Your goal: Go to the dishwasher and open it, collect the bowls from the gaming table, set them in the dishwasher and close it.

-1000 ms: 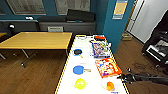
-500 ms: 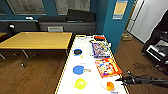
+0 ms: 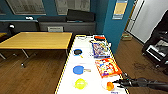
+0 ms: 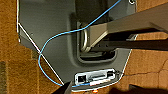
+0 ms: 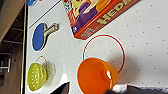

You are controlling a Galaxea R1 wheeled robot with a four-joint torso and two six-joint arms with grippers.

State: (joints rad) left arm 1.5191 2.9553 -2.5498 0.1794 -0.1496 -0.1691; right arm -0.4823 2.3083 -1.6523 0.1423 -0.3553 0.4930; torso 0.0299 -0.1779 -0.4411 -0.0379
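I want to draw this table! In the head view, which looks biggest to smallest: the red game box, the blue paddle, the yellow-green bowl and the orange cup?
1. Red game box, clearly the largest.
2. Blue paddle and yellow-green bowl look about alike; the yellow-green one sits nearer the camera, so I won't rank them.
3. Orange cup, the smallest.

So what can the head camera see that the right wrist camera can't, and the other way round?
The head view adds the room: a wooden table, the black bowl, a blue game box and the right arm reaching in. The right wrist view adds close detail: the red wire handle of the orange cup. Both show the cup, the yellow-green bowl, the blue paddle and the red box.
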